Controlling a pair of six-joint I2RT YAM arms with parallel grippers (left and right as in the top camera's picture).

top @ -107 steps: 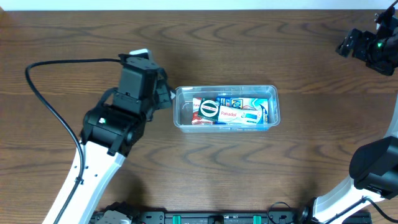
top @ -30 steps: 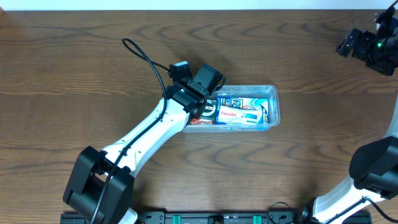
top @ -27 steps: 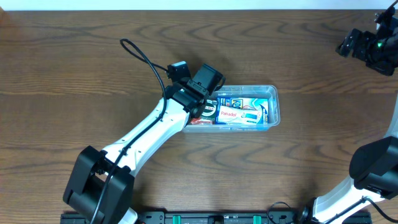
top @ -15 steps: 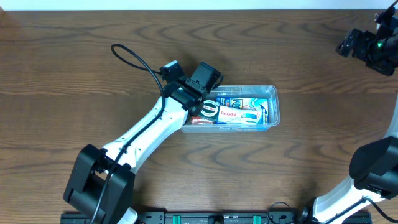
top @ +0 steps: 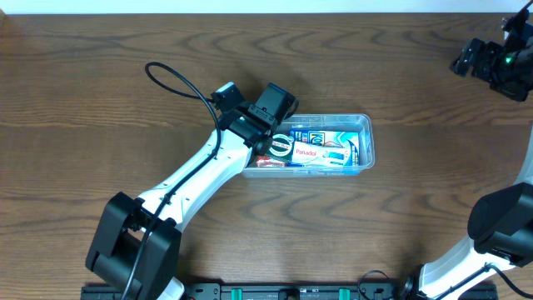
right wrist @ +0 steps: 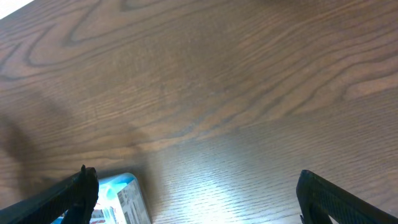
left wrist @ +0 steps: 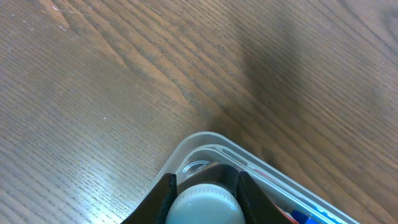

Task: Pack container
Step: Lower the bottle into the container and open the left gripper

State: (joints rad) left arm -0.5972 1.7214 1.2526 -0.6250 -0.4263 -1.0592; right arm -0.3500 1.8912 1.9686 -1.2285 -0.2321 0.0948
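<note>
Container: clear tub, mid-worktop, somewhat toward the right edge; unmoved. Contents: Panadol box, other packets, dark-ringed round disc. Left fingers: narrowly parted, clamped on a pale round cap. They were beside the tub's left end and are now above its far-left corner, having drifted slightly leftward in the last second and uncovered the disc. Judged: capped item not yet released; only letting go remains. Right fingers: spread wide, empty, at the far-right corner.
</note>
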